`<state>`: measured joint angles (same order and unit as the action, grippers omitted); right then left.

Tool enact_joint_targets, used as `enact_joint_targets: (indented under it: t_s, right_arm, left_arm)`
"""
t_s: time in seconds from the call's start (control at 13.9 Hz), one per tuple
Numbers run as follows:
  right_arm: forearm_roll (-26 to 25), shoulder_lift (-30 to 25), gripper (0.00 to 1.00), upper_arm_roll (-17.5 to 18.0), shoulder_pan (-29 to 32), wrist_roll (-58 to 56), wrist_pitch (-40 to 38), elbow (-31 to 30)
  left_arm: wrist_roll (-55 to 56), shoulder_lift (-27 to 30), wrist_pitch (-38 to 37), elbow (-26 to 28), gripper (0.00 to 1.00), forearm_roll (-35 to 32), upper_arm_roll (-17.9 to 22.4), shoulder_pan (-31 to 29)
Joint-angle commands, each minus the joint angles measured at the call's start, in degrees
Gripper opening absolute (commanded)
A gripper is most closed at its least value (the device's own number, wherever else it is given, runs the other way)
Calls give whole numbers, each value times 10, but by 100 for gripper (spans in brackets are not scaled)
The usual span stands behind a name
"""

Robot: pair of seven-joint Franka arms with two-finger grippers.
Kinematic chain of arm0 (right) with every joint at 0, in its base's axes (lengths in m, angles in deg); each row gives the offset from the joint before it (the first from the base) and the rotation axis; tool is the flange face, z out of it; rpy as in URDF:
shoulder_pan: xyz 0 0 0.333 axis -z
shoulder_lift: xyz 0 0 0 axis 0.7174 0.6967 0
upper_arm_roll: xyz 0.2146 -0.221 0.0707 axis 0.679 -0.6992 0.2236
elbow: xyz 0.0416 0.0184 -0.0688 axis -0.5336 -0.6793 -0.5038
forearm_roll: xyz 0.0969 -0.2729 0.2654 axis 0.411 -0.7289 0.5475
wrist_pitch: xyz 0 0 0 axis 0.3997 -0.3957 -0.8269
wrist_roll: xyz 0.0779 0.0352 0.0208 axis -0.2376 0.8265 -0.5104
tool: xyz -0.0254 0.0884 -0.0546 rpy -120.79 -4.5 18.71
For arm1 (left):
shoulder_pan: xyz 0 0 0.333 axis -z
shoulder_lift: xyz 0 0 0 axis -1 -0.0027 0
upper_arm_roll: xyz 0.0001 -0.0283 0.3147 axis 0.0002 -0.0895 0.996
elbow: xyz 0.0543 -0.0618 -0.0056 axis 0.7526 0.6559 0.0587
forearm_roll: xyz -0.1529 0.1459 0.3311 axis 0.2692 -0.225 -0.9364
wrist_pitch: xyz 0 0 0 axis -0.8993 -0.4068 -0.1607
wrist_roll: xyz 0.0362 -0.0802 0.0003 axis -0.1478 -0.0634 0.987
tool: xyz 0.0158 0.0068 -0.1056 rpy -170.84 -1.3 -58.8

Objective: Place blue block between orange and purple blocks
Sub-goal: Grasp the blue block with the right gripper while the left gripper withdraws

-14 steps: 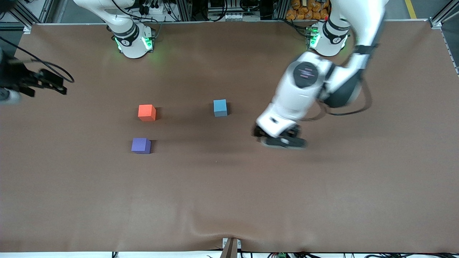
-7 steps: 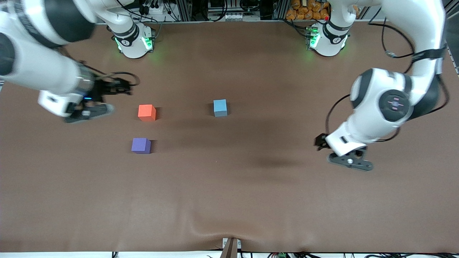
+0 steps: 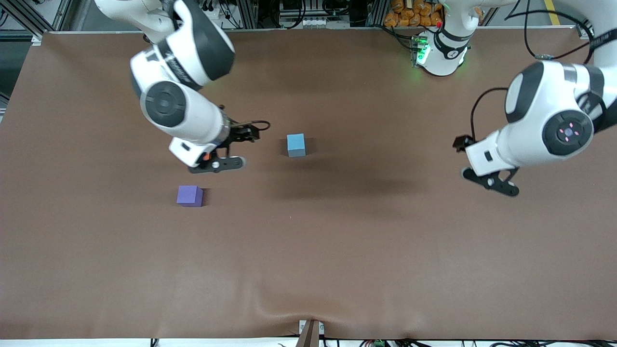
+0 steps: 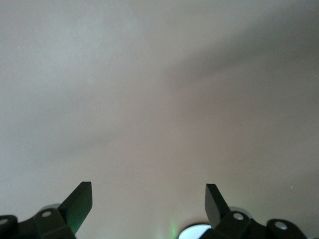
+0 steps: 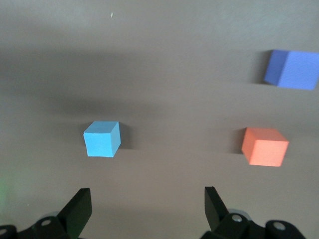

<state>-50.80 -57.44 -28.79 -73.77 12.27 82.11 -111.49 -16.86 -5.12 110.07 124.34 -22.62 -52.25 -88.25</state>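
Note:
The blue block [image 3: 296, 145] sits on the brown table [image 3: 337, 250], toward the middle. The purple block [image 3: 189, 196] lies toward the right arm's end, nearer the front camera. The orange block is covered by the right hand in the front view. The right wrist view shows the blue block [image 5: 102, 138], the orange block [image 5: 264, 146] and the purple block [image 5: 292, 69], each standing apart from the others. My right gripper [image 3: 217, 163] [image 5: 147, 206] is open and empty, up over the orange block's spot. My left gripper [image 3: 491, 182] [image 4: 148, 204] is open and empty over bare table at the left arm's end.
The table is covered by a brown mat with a wrinkle at its front edge [image 3: 270, 303]. The two arm bases [image 3: 441, 53] stand along the back edge. The left wrist view shows only bare mat.
The right arm swung in from its end of the table to over the orange block. The left arm drew away from near the blue block toward its own end. The blocks have not moved.

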Motion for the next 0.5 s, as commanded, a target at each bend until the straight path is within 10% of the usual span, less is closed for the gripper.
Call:
enact_joint_targets:
  t_s: [0.0, 0.43]
  right_arm:
    - [39, -5, 100, -6, -21, 28, 73, -61]
    - [54, 8, 100, -8, -98, 51, 258, -173]
  left_arm:
    - [39, 96, 2, 90, 100, 0, -3, -5]
    - [171, 105, -1, -27, 100, 30, 4, -23]
